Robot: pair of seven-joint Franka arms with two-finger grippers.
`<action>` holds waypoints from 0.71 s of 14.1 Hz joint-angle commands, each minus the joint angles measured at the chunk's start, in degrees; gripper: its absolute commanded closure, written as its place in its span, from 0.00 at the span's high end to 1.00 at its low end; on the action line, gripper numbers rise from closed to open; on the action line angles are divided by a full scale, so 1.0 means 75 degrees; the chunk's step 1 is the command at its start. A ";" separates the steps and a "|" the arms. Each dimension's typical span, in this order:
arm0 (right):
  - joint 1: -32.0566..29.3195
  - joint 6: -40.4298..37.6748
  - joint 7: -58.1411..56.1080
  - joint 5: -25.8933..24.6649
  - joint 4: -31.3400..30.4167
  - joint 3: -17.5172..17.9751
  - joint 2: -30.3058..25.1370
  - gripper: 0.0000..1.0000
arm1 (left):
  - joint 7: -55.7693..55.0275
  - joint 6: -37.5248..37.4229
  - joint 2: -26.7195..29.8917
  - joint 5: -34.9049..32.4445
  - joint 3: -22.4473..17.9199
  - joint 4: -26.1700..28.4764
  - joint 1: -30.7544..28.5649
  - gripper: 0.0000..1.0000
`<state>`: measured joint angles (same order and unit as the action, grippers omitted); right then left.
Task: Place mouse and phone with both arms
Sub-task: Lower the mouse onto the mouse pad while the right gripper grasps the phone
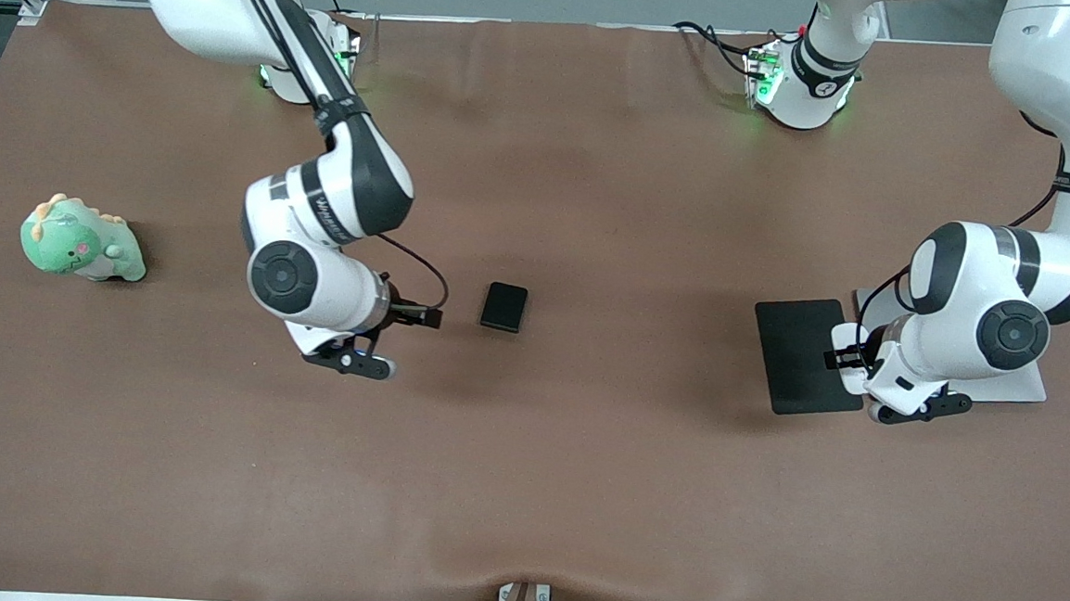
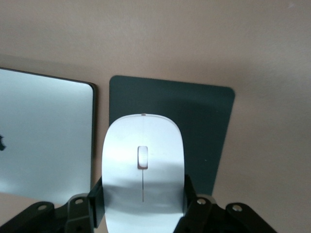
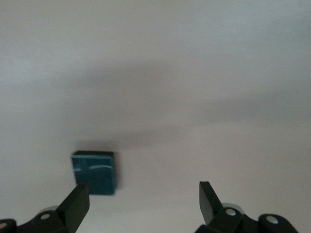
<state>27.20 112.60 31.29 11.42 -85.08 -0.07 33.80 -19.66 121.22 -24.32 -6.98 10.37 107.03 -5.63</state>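
On brown tablecloth (image 1: 581, 452): phone (image 1: 504, 307) beside spread right hand (image 3: 143, 199); left hand (image 2: 141, 204) pinching mouse (image 2: 143, 165) over mouse pad (image 1: 796, 354).

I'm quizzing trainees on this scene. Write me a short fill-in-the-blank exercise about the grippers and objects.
1. The left gripper is shut on the ____.
2. The held mouse hangs over the black mouse ____.
3. The right gripper is ____ and holds nothing.
4. The phone lies on the ____.

Missing words: mouse; pad; open; table
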 commanded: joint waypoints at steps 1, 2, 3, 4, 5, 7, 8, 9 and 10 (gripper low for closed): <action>0.0766 0.0769 0.0258 0.0060 0.0200 -0.0085 0.0683 1.00 | 0.0044 0.1177 0.0477 -0.0135 0.0130 0.1324 -0.0094 0.00; 0.0895 0.1178 0.0258 0.0037 0.0200 -0.0085 0.0894 1.00 | 0.0055 0.1517 0.0489 -0.0135 0.0130 0.1617 -0.0105 0.01; 0.1059 0.1565 0.0293 0.0048 0.0200 -0.0085 0.1105 1.00 | 0.0056 0.1915 0.0478 -0.0135 0.0130 0.1886 -0.0105 0.01; 0.1142 0.1836 0.0293 0.0071 0.0200 -0.0085 0.1328 1.00 | 0.0090 0.2197 0.0466 -0.0147 0.0130 0.2063 -0.0094 0.04; 0.1213 0.2012 0.0293 0.0060 0.0200 -0.0085 0.1423 1.00 | 0.0288 0.2362 0.0419 -0.0147 0.0130 0.2134 -0.0094 0.07; 0.1260 0.2037 0.0340 0.0048 0.0188 -0.0096 0.1505 1.00 | 0.0664 0.2714 0.0314 -0.0135 0.0130 0.2229 -0.0210 0.10; 0.1260 0.2037 0.0467 0.0048 0.0188 -0.0096 0.1575 1.00 | 0.0665 0.2866 0.0209 -0.0135 0.0141 0.2229 -0.0234 0.11; 0.1260 0.2037 0.0701 0.0048 0.0188 -0.0096 0.1576 1.00 | 0.0688 0.2984 0.0115 -0.0135 0.0141 0.2229 -0.0223 0.14; 0.1260 0.2037 0.0854 0.0048 0.0188 -0.0096 0.1587 1.00 | 0.0770 0.3136 0.0033 -0.0147 0.0130 0.2229 -0.0234 0.16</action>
<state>36.48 128.55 34.91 11.41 -84.99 -0.54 45.28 -14.90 142.07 -23.95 -6.99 10.76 122.56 -6.45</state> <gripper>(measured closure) 0.000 0.383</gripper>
